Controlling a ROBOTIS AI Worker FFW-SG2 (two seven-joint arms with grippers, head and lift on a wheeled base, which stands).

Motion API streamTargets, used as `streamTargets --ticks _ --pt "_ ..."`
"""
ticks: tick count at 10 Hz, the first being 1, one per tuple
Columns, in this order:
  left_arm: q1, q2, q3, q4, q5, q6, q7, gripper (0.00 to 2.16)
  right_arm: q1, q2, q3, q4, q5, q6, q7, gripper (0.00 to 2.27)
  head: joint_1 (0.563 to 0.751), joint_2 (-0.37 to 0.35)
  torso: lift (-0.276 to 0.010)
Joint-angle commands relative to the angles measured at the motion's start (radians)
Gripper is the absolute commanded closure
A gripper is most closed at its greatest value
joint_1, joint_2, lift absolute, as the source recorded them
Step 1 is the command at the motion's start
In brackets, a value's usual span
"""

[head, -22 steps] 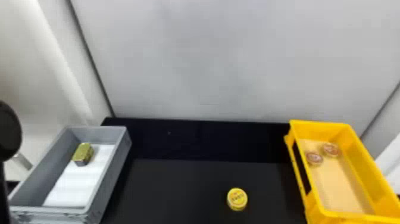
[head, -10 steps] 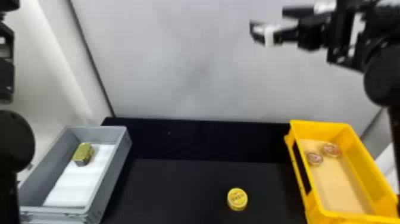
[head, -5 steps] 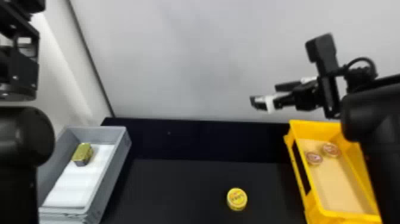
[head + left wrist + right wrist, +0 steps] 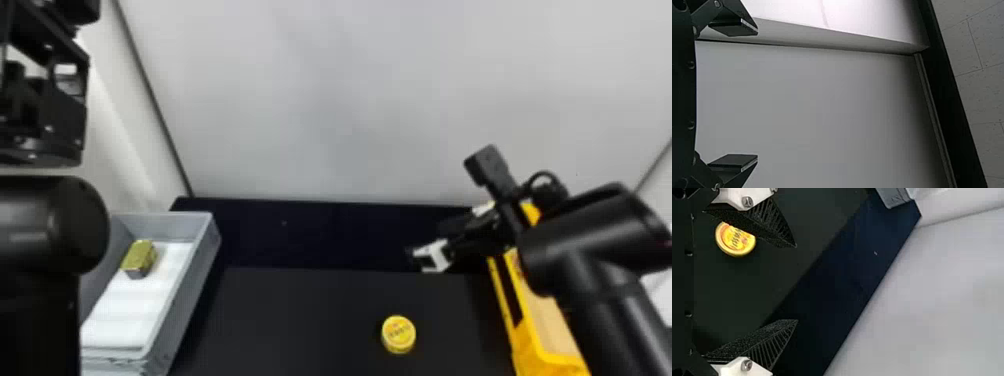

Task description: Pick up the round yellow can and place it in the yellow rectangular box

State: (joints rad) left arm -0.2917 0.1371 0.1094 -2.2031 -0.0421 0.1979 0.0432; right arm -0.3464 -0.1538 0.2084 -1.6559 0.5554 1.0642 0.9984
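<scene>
While I look down through the head view, my target, the round yellow can [image 4: 398, 334], sits flat on the black worktop [image 4: 300, 320], right of the middle and toward the near side. It lies between the two boxes, apart from both and closer to the yellow rectangular box [image 4: 530, 345] on the right.

My right gripper [image 4: 425, 240] hangs over the far part of the worktop, beyond the can and a little to its right, touching neither. Its fingers [image 4: 760, 223] are spread wide with nothing gripped; in the right wrist view one of them covers part of the can's edge. Farther off in that view I can make out a corner of the grey box. The right arm [image 4: 590, 260] reaches across the yellow box and hides much of it from me, though I can see some of its tan bottom.

On the left, the grey box [image 4: 177, 295] has a white lining [image 4: 132, 312], and a gold-topped tin [image 4: 140, 257] rests toward its far end. My left arm [image 4: 50, 225] comes in at the left edge and overlaps that box's outer side. Its fingers [image 4: 736, 27] are wide apart too, holding nothing, facing a pale panel [image 4: 809, 109] with speckled tiles [image 4: 975, 47] past it.
</scene>
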Motion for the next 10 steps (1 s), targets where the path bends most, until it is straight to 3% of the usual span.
streamTargets --ticks 1,10 --pt "-0.001 -0.004 -0.005 0.003 0.004 0.002 0.000 0.14 0.047 0.017 -0.006 0.045 -0.026 -0.025 -0.012 0.12 0.663 0.054 0.010" --pt "-0.007 -0.011 -0.013 0.006 0.004 -0.005 0.000 0.14 0.037 0.043 0.028 0.395 -0.080 -0.225 -0.010 0.12 0.663 0.054 0.010"
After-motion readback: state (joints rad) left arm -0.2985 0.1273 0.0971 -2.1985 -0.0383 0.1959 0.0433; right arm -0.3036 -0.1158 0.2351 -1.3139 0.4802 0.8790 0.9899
